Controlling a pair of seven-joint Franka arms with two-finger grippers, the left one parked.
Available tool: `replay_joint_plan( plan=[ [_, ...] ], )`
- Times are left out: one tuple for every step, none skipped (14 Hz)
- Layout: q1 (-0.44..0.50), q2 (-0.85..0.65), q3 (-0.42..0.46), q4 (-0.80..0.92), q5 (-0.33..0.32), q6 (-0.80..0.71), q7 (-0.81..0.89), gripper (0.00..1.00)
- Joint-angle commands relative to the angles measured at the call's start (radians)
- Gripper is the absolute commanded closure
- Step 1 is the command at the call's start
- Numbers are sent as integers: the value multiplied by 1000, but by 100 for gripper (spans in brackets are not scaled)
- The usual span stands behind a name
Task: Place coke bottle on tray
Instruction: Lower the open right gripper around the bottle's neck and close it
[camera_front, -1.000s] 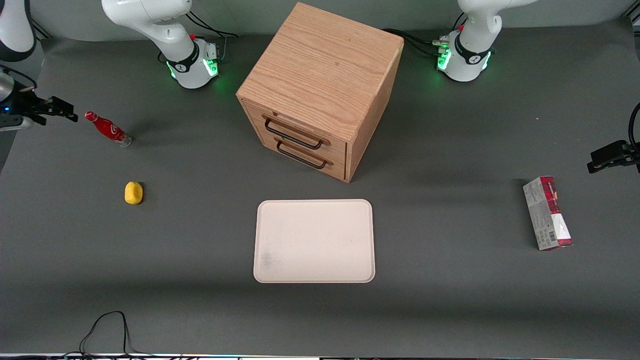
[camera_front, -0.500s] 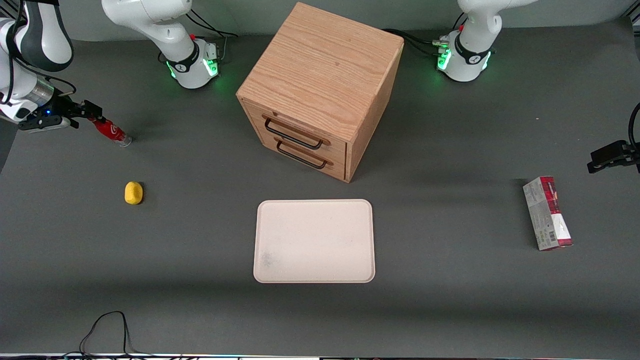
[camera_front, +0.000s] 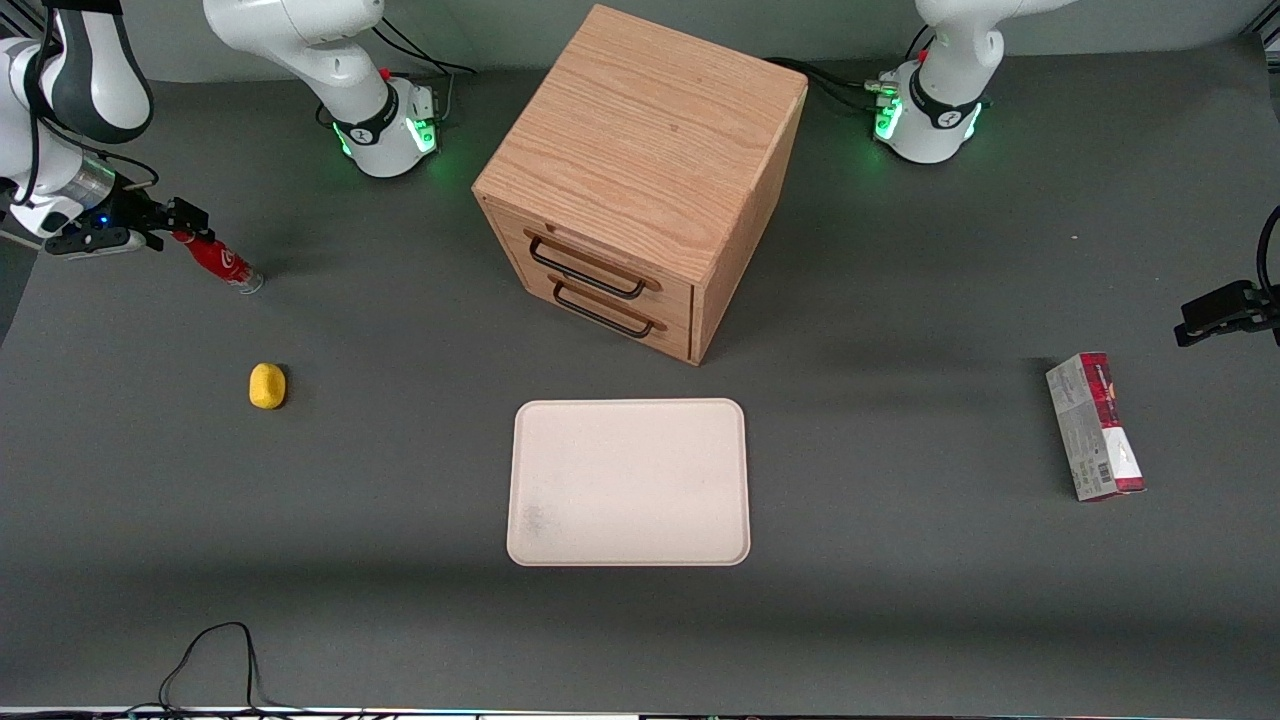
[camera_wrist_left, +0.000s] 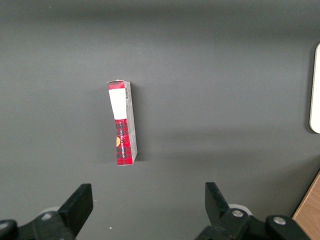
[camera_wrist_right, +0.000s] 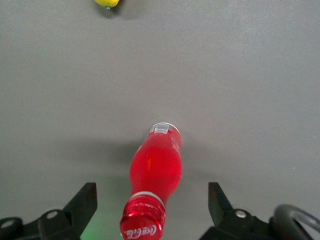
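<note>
The coke bottle (camera_front: 222, 262) stands upright on the grey table toward the working arm's end, slim and red with a clear base. In the right wrist view the bottle (camera_wrist_right: 155, 172) shows from above, its red cap between my two fingers. My right gripper (camera_front: 178, 226) is open, directly over the bottle's cap, with a finger (camera_wrist_right: 82, 206) on each side and clear of it. The cream tray (camera_front: 628, 483) lies flat near the table's middle, in front of the wooden drawer cabinet, well away from the bottle.
A wooden two-drawer cabinet (camera_front: 640, 180) stands farther from the front camera than the tray. A small yellow object (camera_front: 267, 386) lies nearer the front camera than the bottle; it also shows in the right wrist view (camera_wrist_right: 107, 3). A red-and-grey carton (camera_front: 1095, 426) lies toward the parked arm's end.
My right gripper has moved in from the table's edge to above the bottle's cap and is still moving. The bottle has not moved.
</note>
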Motion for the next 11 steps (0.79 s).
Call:
replay_joint_plan(
  plan=[
    [6, -7, -10, -13, -23, 19, -8, 42],
    [6, -7, -10, -13, -23, 18, -8, 56],
    [6, -7, -9, -12, -23, 15, -6, 69],
    [6, -6, -9, -12, -23, 15, -5, 78],
    [6, -7, -9, -10, -23, 13, -5, 86],
    [8, -7, -7, -10, -23, 10, -2, 95],
    [8, -7, -3, -7, -22, 4, 4, 100],
    [9, -6, 8, 3, -20, -20, 9, 100],
    [11, -9, 48, 29, -17, -59, 32, 100],
    [11, -13, 115, 63, -12, -124, 76, 100],
    [11, -15, 181, 110, 6, -195, 119, 100]
  ],
)
